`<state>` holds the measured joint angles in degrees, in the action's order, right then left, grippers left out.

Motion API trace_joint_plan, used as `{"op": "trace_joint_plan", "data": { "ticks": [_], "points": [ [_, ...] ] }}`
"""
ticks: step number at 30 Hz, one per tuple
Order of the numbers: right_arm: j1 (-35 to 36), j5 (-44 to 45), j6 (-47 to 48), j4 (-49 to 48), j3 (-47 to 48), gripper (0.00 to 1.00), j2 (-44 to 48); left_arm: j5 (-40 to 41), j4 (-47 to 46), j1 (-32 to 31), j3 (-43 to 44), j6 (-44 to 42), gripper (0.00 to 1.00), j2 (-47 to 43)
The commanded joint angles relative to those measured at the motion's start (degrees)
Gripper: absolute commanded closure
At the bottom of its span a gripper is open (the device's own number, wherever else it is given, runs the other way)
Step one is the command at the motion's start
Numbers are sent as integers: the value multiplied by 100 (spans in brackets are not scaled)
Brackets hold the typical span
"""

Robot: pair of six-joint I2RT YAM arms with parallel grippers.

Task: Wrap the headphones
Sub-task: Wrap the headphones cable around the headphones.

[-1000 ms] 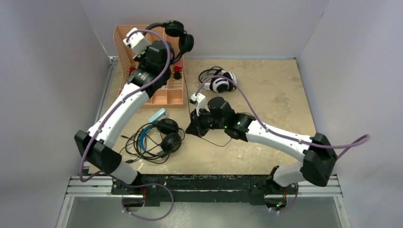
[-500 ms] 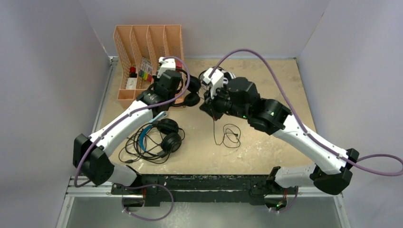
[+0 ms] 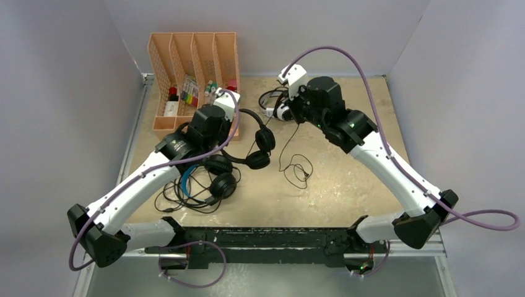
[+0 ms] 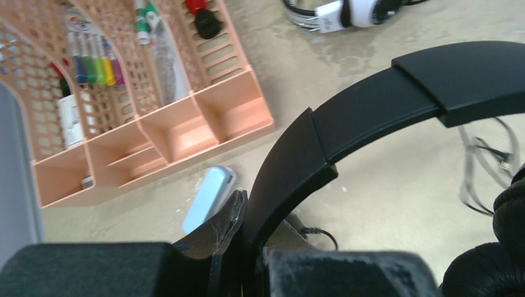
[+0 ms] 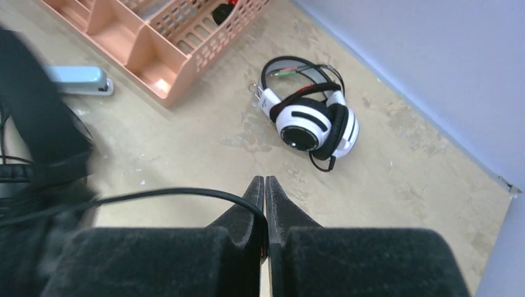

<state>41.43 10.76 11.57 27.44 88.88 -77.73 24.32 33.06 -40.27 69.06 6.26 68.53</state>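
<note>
My left gripper (image 3: 230, 115) is shut on the headband of the slim all-black headphones (image 3: 255, 141), held above the table; the band (image 4: 371, 117) fills the left wrist view. Their thin black cable (image 3: 296, 162) runs up to my right gripper (image 3: 296, 112), which is shut on it (image 5: 186, 195), with a loose loop lying on the table. The white-and-black headphones (image 5: 312, 120) lie at the back, just beyond the right gripper (image 5: 265, 185). The black headphones with the blue headband (image 3: 207, 176) lie with tangled cable near the left front.
A peach desk organiser (image 3: 189, 74) with pens and small items stands at the back left. A light blue flat item (image 4: 209, 198) lies in front of it. Grey walls enclose the table on three sides.
The left gripper brought the all-black headphones down from over the organiser to mid-table. The right gripper rose and moved back toward the white headphones, pulling the cable up.
</note>
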Motion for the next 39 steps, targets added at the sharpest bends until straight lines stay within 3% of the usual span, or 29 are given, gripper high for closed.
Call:
{"op": "trace_joint_plan", "data": {
  "ticks": [1,7,10,13,16,21,27,30,33,36,39],
  "points": [
    [-483,-948,8,-1102,-641,98,213,-1182,-197,-7,55,104,100,-510],
    [-706,-1807,-690,-2623,-1662,96,35,-2330,-676,-2,279,1361,100,-807],
    [-704,-1742,-1798,-3688,-2173,90,-157,-2878,-1587,-13,250,2514,100,-896],
    [-698,-1590,-2855,-4782,-2564,91,-398,-2673,-2334,-8,244,3755,100,-839],
    [-688,-1844,-3689,-6074,-3047,90,-615,-2177,-2285,-6,609,4419,100,-586],
    [-569,-1982,-4192,-7580,-3404,86,-1154,-1939,-2364,-1,1193,4660,100,-332],
    [-461,-1890,-4041,-8332,-4012,87,-1452,-724,-1369,-5,2263,4348,100,-71],
    [-412,-2310,-3933,-8814,-4356,92,-1618,17,-881,-4,2843,4272,100,145],
    [-271,-2722,-3782,-8691,-4629,100,-1578,822,-401,1,3443,4021,100,476],
    [-51,-2837,-3668,-8288,-5042,100,-1072,1816,249,2,4288,3355,100,1054],
    [240,-2869,-3351,-7276,-5245,100,-322,2767,568,30,4897,2772,100,1455]
  ]
}}
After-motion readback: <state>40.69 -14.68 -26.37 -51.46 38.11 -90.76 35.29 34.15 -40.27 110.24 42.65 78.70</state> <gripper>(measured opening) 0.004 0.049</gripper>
